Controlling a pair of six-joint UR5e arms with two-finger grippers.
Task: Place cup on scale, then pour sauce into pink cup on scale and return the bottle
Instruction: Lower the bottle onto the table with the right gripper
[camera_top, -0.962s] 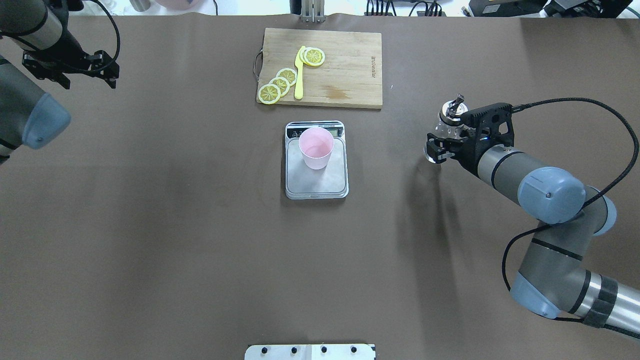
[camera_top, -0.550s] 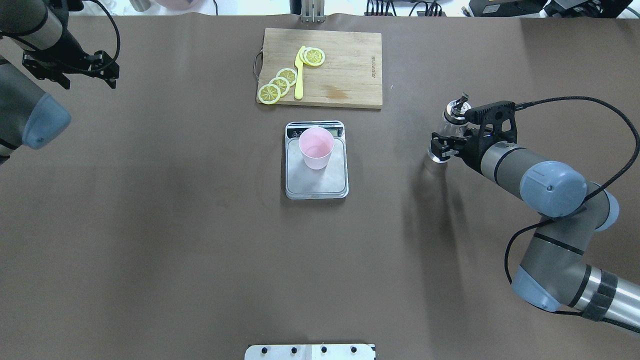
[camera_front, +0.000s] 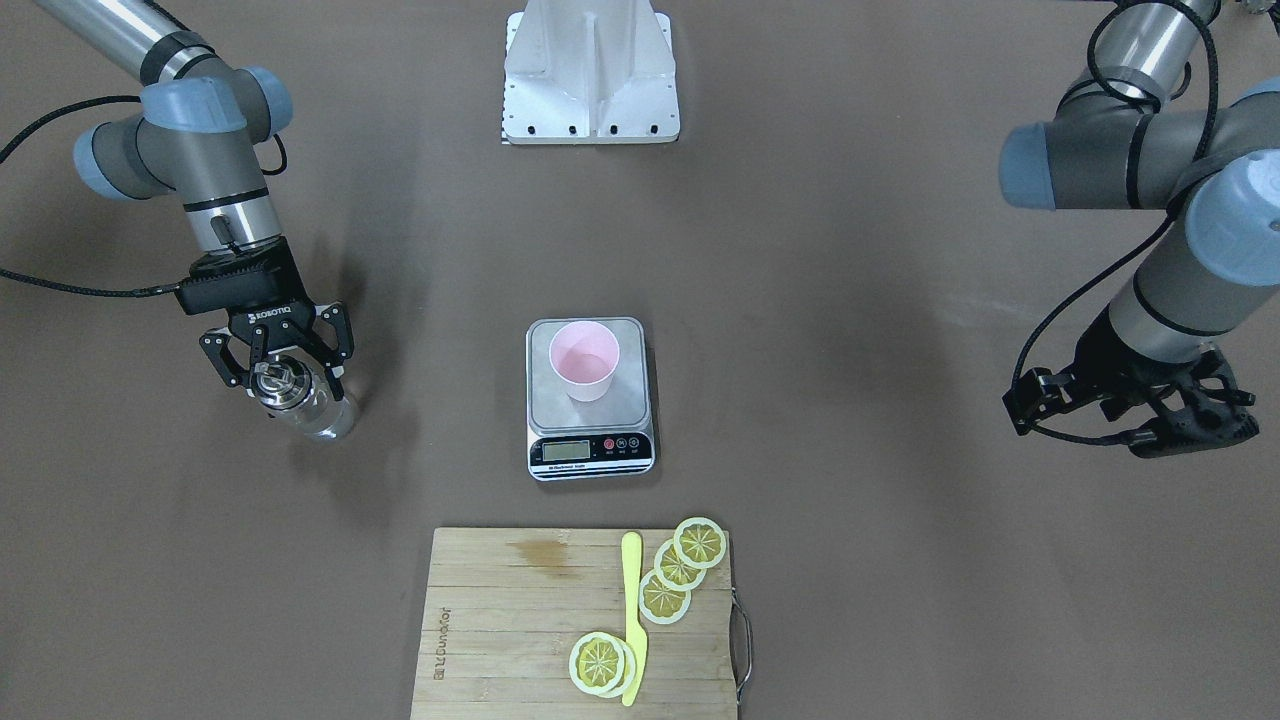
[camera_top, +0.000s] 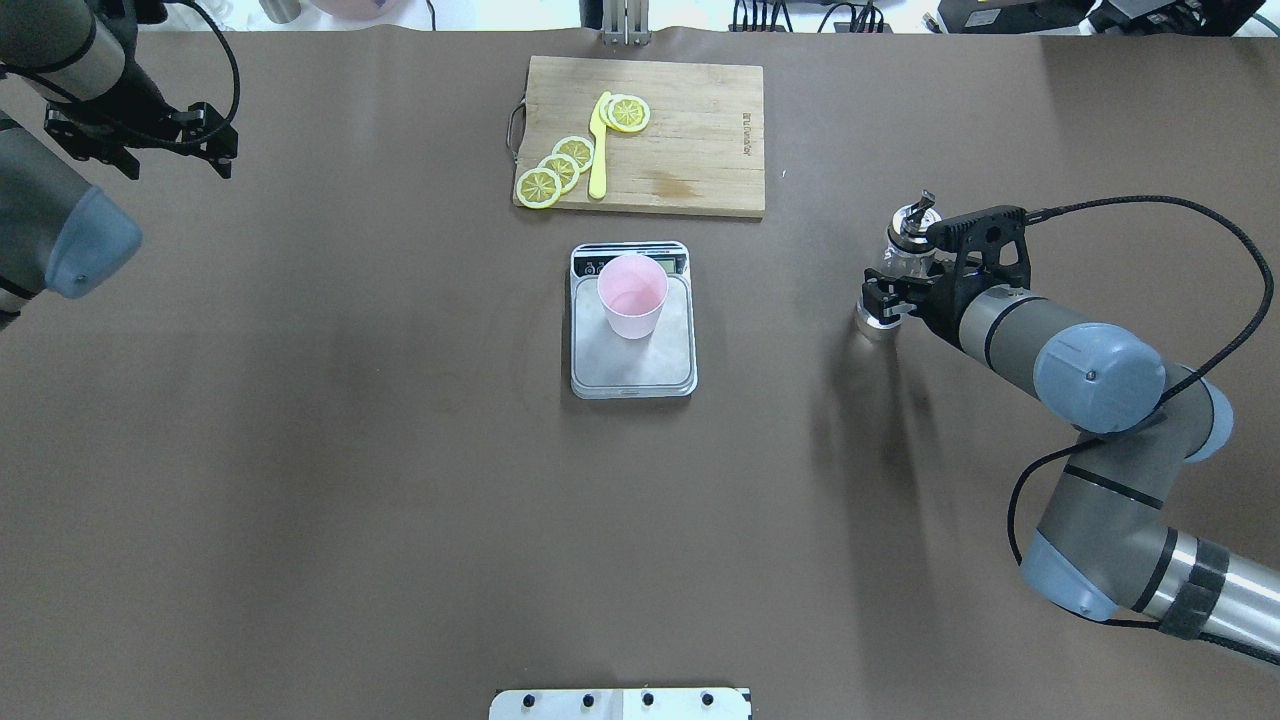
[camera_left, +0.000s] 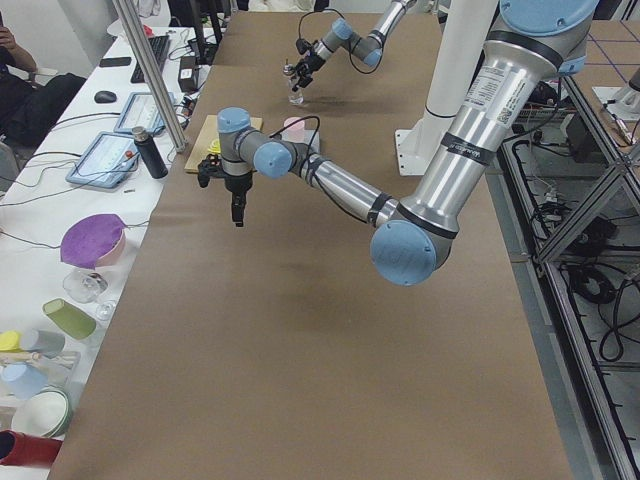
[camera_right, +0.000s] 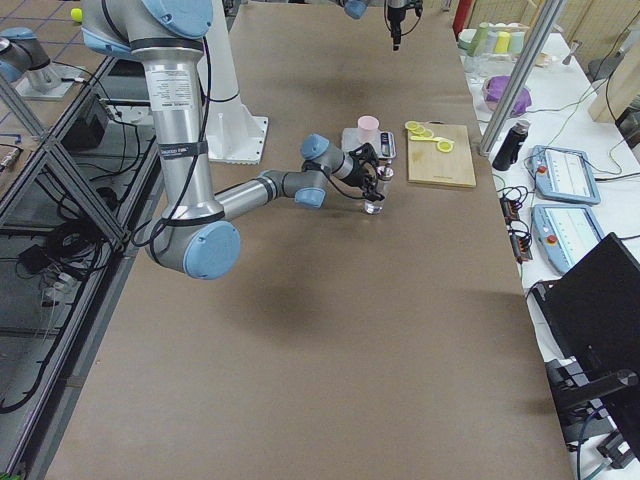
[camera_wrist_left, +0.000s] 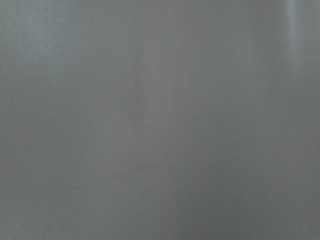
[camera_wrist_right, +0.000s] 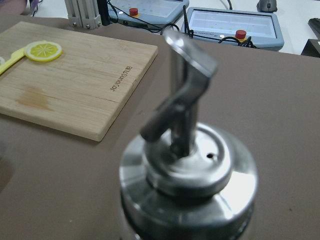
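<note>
At the robot's right side of the table (camera_top: 300, 450), well apart from the scale (camera_front: 560, 412), the right gripper (camera_front: 278, 374) is clamped on the bottle (camera_front: 320, 415). Its fingers sit either side of the glass below the metal pourer cap (camera_wrist_right: 187, 170). The bottle stands upright with its base at or just above the tabletop; no view settles whether it touches. The cup (camera_front: 583, 362) stands upright on the scale's steel platform, toward the display end.

Only the front view shows the scale's display and 3 round buttons in full; from overhead the cup hides part of them. The right wrist view is filled by the blurred cap, its spout and a small vent hole, with a corner of the cutting board (camera_wrist_right: 75, 85) and 1 lemon slice (camera_wrist_right: 43, 50) behind. The left wrist view is plain grey blur. The left gripper (camera_left: 238, 212) hangs over the table's left end, and its fingers are apart.

Against the overhead view 1.0 s ago, the bottle looks smaller and lower and the right wrist has dropped. Cup, scale, board and left arm are unchanged.

"ROBOTIQ" is printed in white on the right gripper's body. A brand is burned into the board, too small to read surely. The display's digits are unreadable.
</note>
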